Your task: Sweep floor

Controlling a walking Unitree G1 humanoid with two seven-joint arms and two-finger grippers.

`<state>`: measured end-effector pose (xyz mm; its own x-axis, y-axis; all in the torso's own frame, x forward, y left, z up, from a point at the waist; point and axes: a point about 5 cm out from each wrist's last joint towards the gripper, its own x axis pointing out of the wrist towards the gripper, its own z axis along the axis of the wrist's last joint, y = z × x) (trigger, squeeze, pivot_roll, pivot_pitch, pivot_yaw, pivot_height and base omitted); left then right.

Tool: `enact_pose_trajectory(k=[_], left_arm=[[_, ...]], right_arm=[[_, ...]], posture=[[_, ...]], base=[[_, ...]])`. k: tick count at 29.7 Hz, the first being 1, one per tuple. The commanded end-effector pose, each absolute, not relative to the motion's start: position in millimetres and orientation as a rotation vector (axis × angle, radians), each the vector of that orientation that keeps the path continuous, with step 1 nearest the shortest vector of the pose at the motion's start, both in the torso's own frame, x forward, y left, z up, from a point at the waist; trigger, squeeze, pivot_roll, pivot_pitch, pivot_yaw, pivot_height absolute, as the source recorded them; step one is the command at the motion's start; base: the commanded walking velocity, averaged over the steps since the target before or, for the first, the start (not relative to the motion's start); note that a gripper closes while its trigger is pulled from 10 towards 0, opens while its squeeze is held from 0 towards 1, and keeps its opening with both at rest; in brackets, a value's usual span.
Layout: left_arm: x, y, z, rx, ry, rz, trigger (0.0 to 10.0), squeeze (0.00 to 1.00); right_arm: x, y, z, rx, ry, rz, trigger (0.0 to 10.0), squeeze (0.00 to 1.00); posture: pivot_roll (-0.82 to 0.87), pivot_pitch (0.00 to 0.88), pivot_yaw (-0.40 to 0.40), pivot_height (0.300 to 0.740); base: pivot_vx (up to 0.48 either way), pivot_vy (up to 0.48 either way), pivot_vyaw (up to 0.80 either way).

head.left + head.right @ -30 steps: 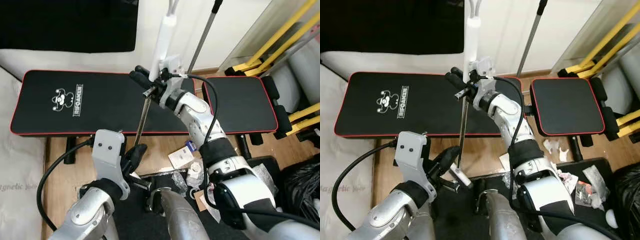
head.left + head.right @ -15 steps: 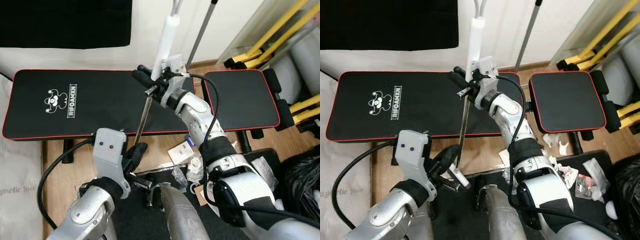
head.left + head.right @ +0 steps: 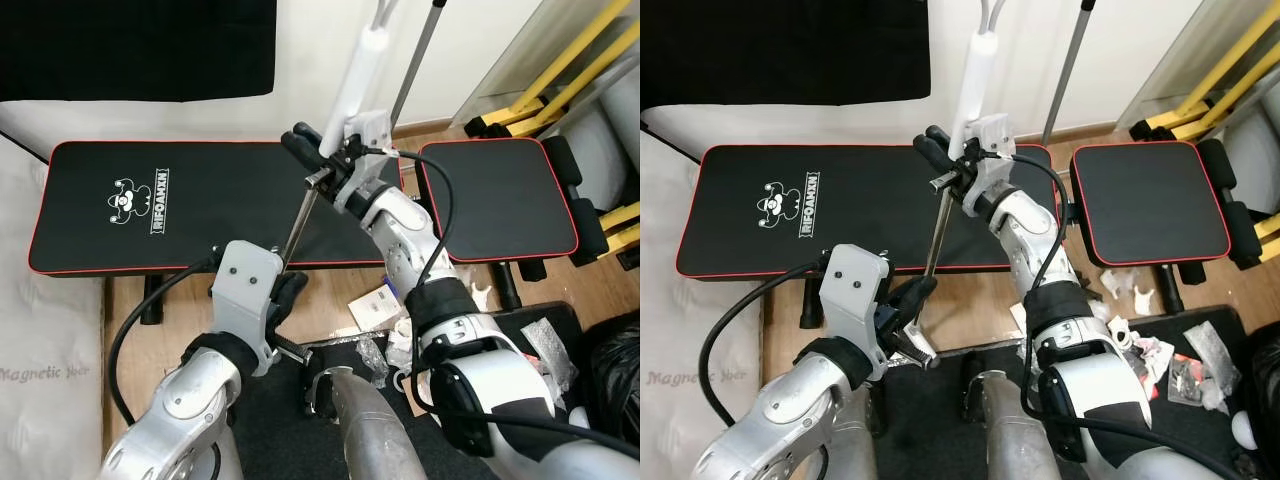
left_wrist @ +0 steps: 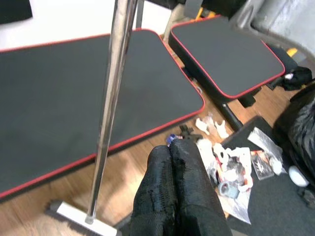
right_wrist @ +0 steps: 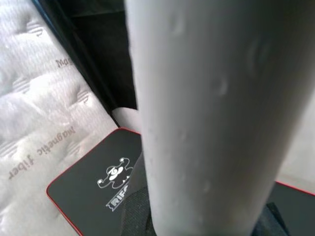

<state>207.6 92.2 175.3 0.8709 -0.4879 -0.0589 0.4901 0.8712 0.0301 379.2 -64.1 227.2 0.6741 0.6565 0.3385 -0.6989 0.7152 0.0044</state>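
Running steeply down from the right gripper (image 3: 318,158), which is pinching its white grip, the broom (image 3: 301,213) is passing just beside the pressed-together left gripper (image 3: 285,295).

Right gripper (image 3: 312,152) is raised over the black, red-edged bench pad (image 3: 190,205), fingers clamped on the broom handle (image 3: 345,105) where the white grip meets the metal shaft. The shaft slants down toward the left gripper (image 3: 285,295), which sits low beside it over the wood floor (image 3: 170,305). Paper and plastic litter (image 3: 378,310) lies on the floor beside a dark mat (image 3: 540,330). Yellow frame tubes (image 3: 570,70) stand at far right.
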Motion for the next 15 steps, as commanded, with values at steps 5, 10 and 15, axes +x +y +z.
enact_pose_trajectory(k=[5, 10, 15], left_arm=[[201, 86, 172, 0.015, 0.062, -0.595, 10.0, 0.00], [202, 87, 168, 0.021, 0.073, -0.555, 10.0, 0.00], [204, 87, 169, 0.003, 0.054, -0.544, 10.0, 0.00]], right_arm=[[379, -67, 231, 0.130, -0.362, 0.769, 10.0, 0.00], [378, -57, 230, 0.118, -0.361, 0.802, 10.0, 0.00], [376, -53, 225, 0.112, -0.346, 0.822, 10.0, 0.00]], posture=[[0.07, 0.357, -0.150, 0.740], [0.07, 0.347, -0.177, 0.740], [0.07, 0.340, -0.191, 0.740]], base=[[0.288, 0.000, 0.00], [0.096, 0.000, 0.00], [0.384, 0.000, 0.00]])
